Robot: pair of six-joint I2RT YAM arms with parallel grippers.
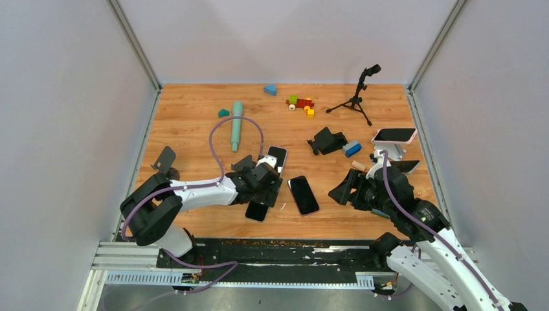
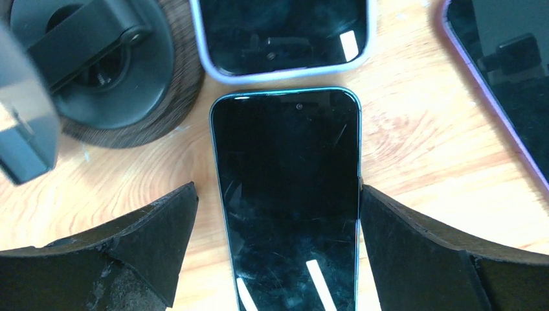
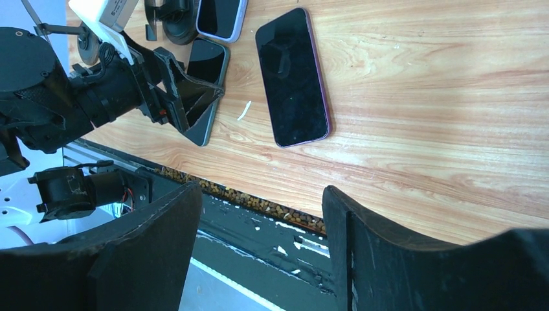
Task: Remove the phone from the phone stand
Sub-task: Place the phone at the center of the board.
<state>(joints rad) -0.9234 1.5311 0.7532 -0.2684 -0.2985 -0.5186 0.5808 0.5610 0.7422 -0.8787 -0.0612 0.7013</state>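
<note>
Plainly, my left hand [image 2: 277, 191] is spread wide and gripping nothing: it straddles the black-screened phone with a teal rim [image 2: 288, 214], which lies flat, glass up, on the wooden worktop [image 2: 414, 129]. One of my fingers sits just beside the phone's right long edge, while the other stands clear of its left edge. The phone's long axis runs straight ahead between my fingers, and its top end points at the lilac-cased phone [image 2: 281, 32] lying just beyond it. The black phone stand with a round base [image 2: 116, 84] is ahead and to the left of that top end, near it but not touching, and I see no phone in it. So I judge this phone to be off its stand, and what my left hand needs next is a straight lift upward that does not drag a finger along the right edge. A purple-rimmed phone [image 2: 511, 84] lies flat, off to the right. My right hand [image 3: 259, 214] hangs partly spread and empty near the worktop's front edge, well apart from this phone. A pink-cased phone [image 1: 393, 135] sits on a white stand [image 1: 388, 153] at the far right, and my right hand is nearer to it than my left.
</note>
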